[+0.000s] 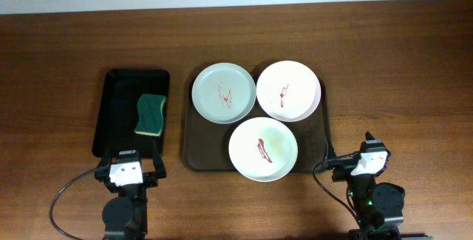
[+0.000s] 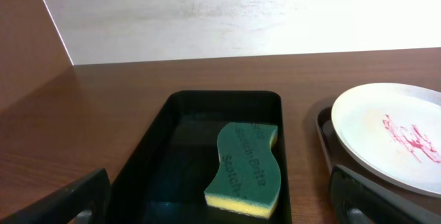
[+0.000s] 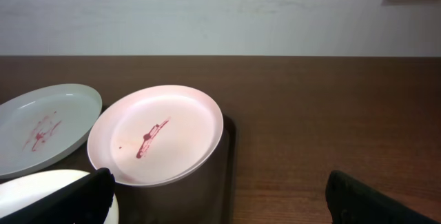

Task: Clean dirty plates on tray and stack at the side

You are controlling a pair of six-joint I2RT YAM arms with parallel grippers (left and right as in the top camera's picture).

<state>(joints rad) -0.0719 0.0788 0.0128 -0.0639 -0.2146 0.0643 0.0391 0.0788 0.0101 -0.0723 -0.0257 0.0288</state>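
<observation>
Nothing of the task is done yet, as far as one can judge. All three plates sit on the brown tray (image 1: pixel 194 144), each with red smears, and no stack has been started at the side. The left gripper (image 1: pixel 131 165) hangs with its jaws spread wide and empty. The right gripper (image 1: pixel 355 157) is likewise wide and holds nothing.

Straight ahead of the left gripper lies the green sponge (image 1: pixel 151 114), inside the black tray (image 1: pixel 111 100) (the tool for wiping, presumably, and untouched). Ahead and to its right is the pale green plate, the nearest of the three. The white plate lies farther to the right. Ahead and to the left of the right gripper is the pinkish-white plate (image 1: pixel 288 90), its rim meeting the green one's.

What remains is fetching the sponge, wiping each plate, then stacking them.

The plates crowd the brown tray: the white one juts over the rim nearest the arms, and the pink one reaches close to the edge on the right gripper's side. That leaves little bare tray between them. The black tray's walls hem the sponge, so it is best approached from above. Ahead and to the right of the right gripper the table (image 1: pixel 399 70) is bare wood, a likely stacking place.
</observation>
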